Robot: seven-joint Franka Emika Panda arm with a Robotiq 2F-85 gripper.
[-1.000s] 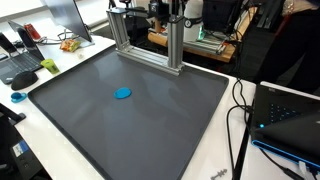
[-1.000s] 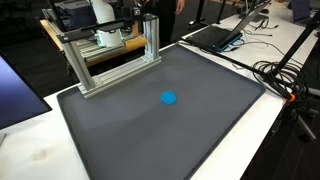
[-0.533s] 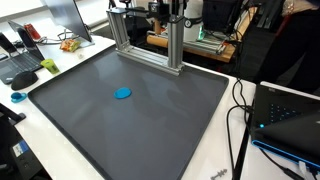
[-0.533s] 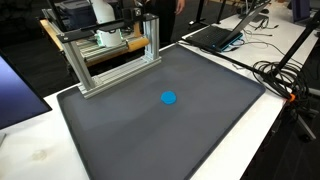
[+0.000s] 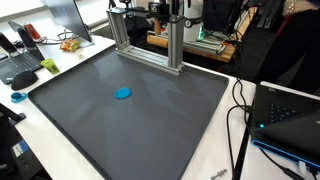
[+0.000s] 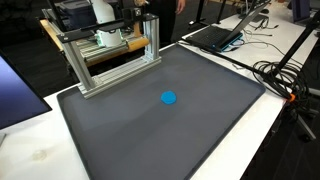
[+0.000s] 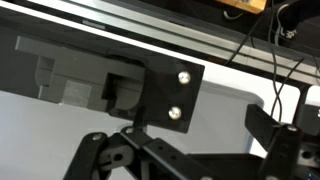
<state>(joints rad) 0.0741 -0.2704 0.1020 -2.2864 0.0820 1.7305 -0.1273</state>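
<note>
Gripper (image 7: 150, 168) fingertips show in your wrist view's lower half; linkages stand splayed wide, nothing between. Black bracket (image 7: 160, 97) on aluminium frame (image 5: 175, 42) looms closest. Blue disc (image 5: 122, 93) lies mid-mat (image 5: 185, 120), well apart.

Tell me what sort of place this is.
Probably a robotics lab or workshop: a large dark grey mat on a white table, a silver aluminium-profile frame at its edge, and an open black laptop with loose black cables alongside.
</note>
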